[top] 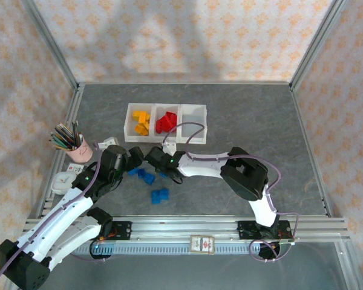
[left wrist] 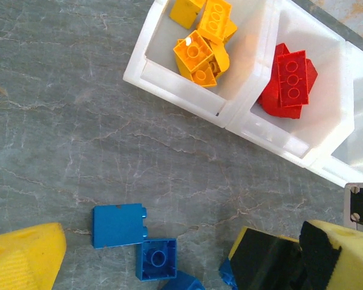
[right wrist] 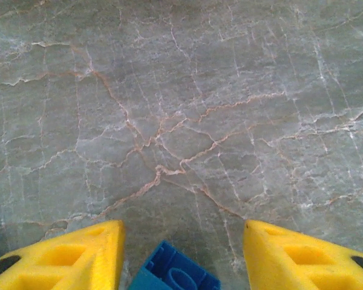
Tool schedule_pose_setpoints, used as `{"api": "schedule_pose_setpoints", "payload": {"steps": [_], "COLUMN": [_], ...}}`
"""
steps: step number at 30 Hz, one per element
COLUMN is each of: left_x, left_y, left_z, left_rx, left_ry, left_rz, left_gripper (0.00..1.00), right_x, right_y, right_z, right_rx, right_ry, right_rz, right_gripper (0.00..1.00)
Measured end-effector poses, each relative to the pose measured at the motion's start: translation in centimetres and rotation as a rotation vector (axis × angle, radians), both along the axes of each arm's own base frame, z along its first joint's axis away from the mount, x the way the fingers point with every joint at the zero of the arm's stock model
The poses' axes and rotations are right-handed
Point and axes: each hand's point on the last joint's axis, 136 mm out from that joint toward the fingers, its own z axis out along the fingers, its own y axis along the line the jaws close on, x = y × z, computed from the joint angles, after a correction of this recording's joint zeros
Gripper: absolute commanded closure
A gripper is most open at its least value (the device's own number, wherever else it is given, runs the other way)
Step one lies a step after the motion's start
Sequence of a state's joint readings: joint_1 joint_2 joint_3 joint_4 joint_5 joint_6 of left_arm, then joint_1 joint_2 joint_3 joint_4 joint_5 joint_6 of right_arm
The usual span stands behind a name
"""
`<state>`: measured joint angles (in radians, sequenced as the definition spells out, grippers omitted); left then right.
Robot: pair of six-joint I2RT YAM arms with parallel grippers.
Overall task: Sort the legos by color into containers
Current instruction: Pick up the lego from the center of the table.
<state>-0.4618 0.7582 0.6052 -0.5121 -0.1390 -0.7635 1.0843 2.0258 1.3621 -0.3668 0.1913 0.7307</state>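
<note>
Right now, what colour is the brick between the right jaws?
That Lego brick is blue; right wrist view shows it best.

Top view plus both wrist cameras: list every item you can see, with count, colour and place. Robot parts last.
containers: three joined, translucent white, far middle of table; right one holds no bricks.
yellow-orange legos: heap, count unclear, left container.
red legos: heap, count unclear, middle container.
blue legos: about six, loose on table before the containers.
pink cup: one, holding pencils, table's left side.
small white objects: two, beside the cup, too small to identify.
left gripper: one, yellow fingers, open above blue legos.
right gripper: one, yellow fingers, open, blue lego between them.
</note>
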Motion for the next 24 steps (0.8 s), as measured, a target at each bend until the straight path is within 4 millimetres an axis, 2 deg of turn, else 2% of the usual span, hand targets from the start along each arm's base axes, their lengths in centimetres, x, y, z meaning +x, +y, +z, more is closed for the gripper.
{"api": "schedule_pose_setpoints", "payload": {"steps": [2,4,7,11,18,24], "left_x": [0.0,0.0,-0.2,-0.3,-0.5,-0.5], "left_y": [0.0,0.0,0.2,0.3,0.4,0.5], "left_z": [0.0,-0.1,-0.3,-0.3,0.1,0.3], "left_rx": [0.001,0.002,0.011,0.017,0.009,0.008], "left_ry": [0.001,0.003,0.014,0.015,-0.001,-0.005], "left_rz": [0.0,0.0,0.003,0.008,0.008,0.009], "left_gripper": [0.0,0.0,0.0,0.0,0.0,0.0], "right_x": [-0.2,-0.4,-0.8,-1.7,-3.0,-2.9], "right_y": [0.1,0.1,0.0,0.2,0.0,-0.2], "right_z": [-0.1,-0.2,-0.3,-0.5,-1.2,-0.7], "right_rx": [0.004,0.005,0.0,-0.004,-0.016,-0.02], "right_ry": [0.009,0.018,0.027,0.04,0.063,0.05], "right_rz": [0.0,-0.001,-0.004,-0.006,-0.006,-0.009], "right_gripper": [0.38,0.29,0.29,0.38,0.6,0.67]}}
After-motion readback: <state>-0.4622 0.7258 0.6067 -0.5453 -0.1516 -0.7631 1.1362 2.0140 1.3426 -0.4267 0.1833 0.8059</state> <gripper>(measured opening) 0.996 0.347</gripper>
